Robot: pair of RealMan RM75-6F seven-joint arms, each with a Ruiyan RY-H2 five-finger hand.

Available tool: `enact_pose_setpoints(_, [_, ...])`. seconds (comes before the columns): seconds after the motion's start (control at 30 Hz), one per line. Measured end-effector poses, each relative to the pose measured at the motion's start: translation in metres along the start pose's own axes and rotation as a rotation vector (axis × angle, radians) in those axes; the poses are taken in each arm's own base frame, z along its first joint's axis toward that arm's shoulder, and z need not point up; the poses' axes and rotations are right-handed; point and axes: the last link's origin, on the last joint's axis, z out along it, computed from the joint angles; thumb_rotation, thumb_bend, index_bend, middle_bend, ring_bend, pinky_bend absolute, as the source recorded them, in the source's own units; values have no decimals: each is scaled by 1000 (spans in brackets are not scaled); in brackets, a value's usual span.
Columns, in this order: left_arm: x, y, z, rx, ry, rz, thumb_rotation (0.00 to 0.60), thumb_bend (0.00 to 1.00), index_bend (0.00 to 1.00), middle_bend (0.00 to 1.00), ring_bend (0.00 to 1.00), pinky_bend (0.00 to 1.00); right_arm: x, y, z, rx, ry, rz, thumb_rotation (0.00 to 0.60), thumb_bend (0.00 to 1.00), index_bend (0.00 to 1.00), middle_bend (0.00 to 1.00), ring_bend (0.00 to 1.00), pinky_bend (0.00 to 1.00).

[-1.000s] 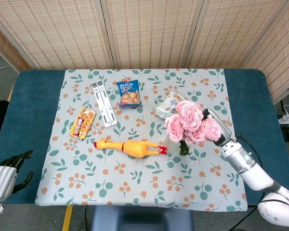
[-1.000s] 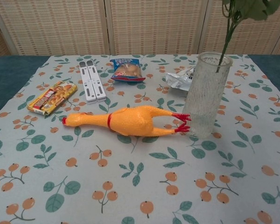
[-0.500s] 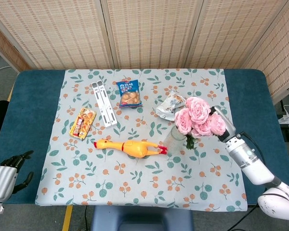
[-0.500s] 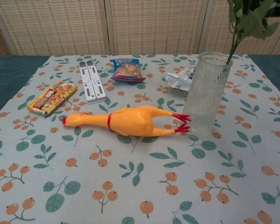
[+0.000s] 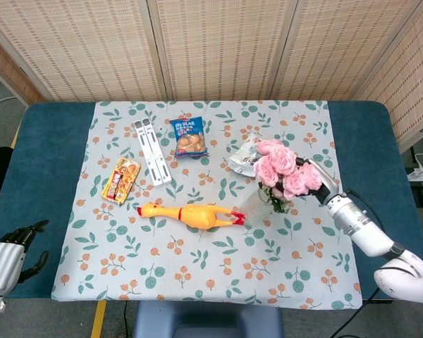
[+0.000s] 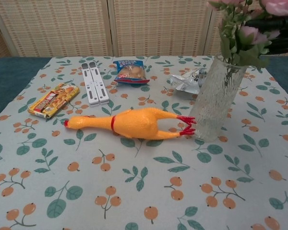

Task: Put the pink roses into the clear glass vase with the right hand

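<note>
The pink roses [image 5: 283, 173] stand with their stems down inside the clear glass vase [image 6: 215, 103]. Their leaves [image 6: 240, 43] bunch at the vase's mouth and the blossoms [image 6: 280, 6] reach the top edge of the chest view. The vase [image 5: 252, 204] leans to the right on the floral cloth. My right hand [image 5: 321, 180] grips the bunch just right of the blossoms and shows as a dark shape [image 6: 284, 35] in the chest view. Off the table at the lower left, my left hand [image 5: 20, 241] hangs with nothing in it.
A yellow rubber chicken [image 6: 129, 123] lies with its red feet against the vase's base. Behind it are a silver snack bag [image 6: 186, 81], a blue snack bag [image 6: 129, 72], a white folding stand [image 6: 94, 89] and an orange candy box [image 6: 54, 99]. A woven screen stands behind the table.
My right hand has brought the roses down and left, and their stems have slid deep into the vase. The vase now tilts to the right. The left hand has not moved.
</note>
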Motion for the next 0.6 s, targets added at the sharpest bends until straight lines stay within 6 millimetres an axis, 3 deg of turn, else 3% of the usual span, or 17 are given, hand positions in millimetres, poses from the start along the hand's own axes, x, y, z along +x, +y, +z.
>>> enact_pose_setpoints(0.17, [0,-1,0,4,0,-1,600,371,188,333,346,480,-2,2,-5,5,-37,-38,600,30,43,887,999,981])
enact_pose_setpoints(0.4, [0,-4,1,13,-2,-10,600,371,188,334,346,480,4,-5,-32,71,-57,-206,600,0,0,869,916,907])
enact_pose_setpoints(0.5, [-1,-5,1,16,-6,-15,600,371,188,336,346,481,11,-8,-54,108,-39,-311,600,0,0,781,830,886])
enact_pose_setpoints(0.6, [-1,-5,1,18,-5,-15,600,372,188,348,346,481,18,-8,-79,127,-4,-418,600,0,0,611,621,876])
